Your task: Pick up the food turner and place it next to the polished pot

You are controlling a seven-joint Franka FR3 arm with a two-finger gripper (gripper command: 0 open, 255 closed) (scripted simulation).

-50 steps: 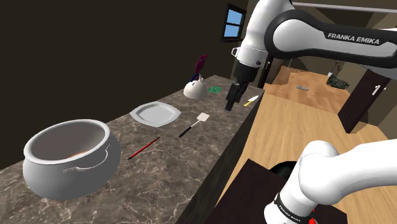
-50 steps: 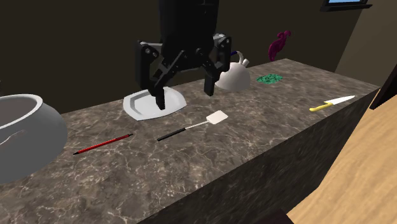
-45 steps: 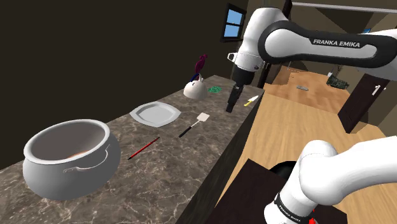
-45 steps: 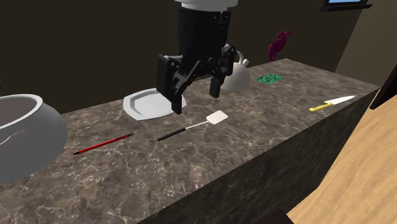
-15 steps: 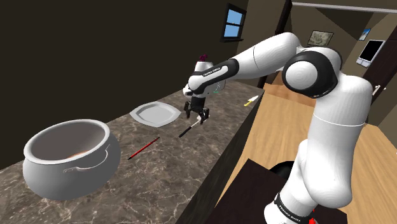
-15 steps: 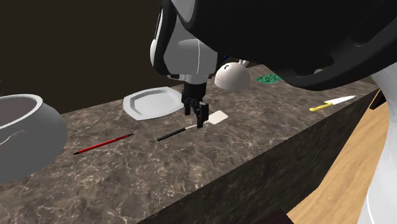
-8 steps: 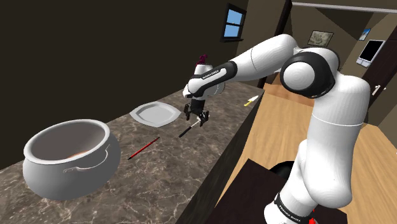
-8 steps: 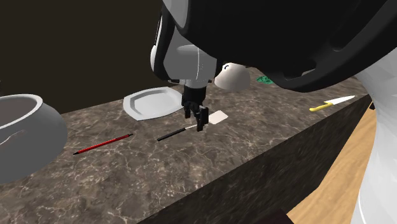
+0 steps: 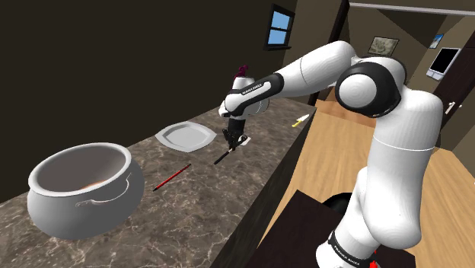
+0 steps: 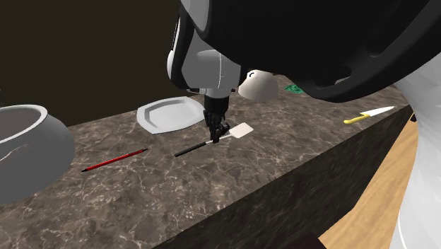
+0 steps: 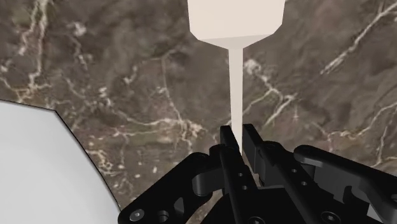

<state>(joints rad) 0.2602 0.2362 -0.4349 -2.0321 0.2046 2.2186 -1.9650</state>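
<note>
1. The fingers (image 11: 227, 151), spread apart half a second ago, have now closed on the thin neck of the turner (image 10: 241, 131).
2. The turner lies on the surface (image 10: 297, 163) near the plate (image 10: 169, 113), not yet lifted.
3. Lifting looks to be next; the pot (image 9: 80, 190) stands well apart.

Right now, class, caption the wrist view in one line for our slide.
Black gripper shut on the pale shaft of the food turner, over a dark marbled counter, white plate alongside.
</note>
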